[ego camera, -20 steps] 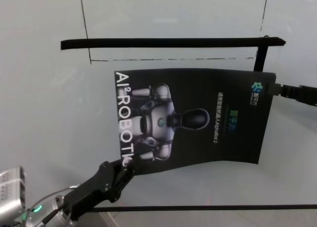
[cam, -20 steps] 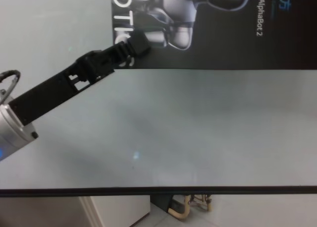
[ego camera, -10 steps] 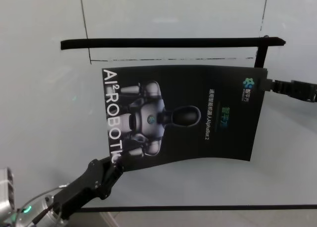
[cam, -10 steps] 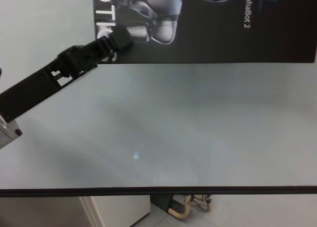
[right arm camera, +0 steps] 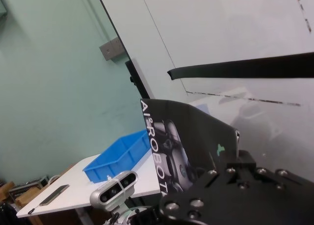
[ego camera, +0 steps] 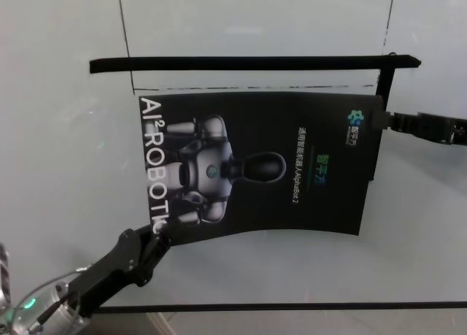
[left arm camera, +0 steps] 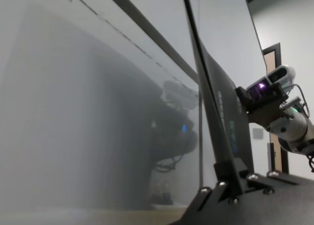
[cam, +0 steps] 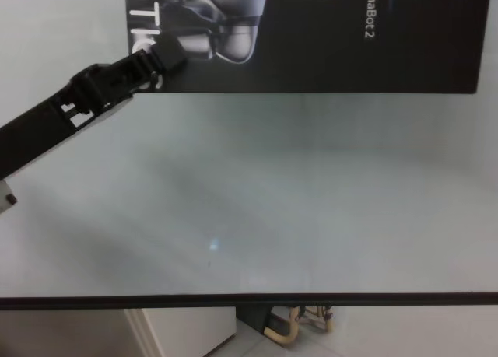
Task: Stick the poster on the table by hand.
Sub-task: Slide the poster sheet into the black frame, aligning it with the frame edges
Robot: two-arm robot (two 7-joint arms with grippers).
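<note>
Above the table [ego camera: 66, 131], both grippers, left [ego camera: 162, 233] and right [ego camera: 379, 120], pinching the poster [ego camera: 255, 167], have carried it leftward.

Poster and both arms only partly seen; several details unreadable.
Chest view cuts the poster [cam: 327, 38] at the top edge, leaving only the lower strip with "OTIC" letters and part of the printed robot; the left gripper [cam: 167, 55] covers the near-left corner, its arm running off the left edge. Head view cuts the right gripper [ego camera: 383, 120] arm at the right edge; the left arm leaves at the bottom-left corner. Small text beside the green logo is too small to read. Left wrist view shows the poster edge-on, print unreadable, table [left arm camera: 73, 112] hazy. Right wrist view hides the poster's near corner behind the gripper body.
</note>
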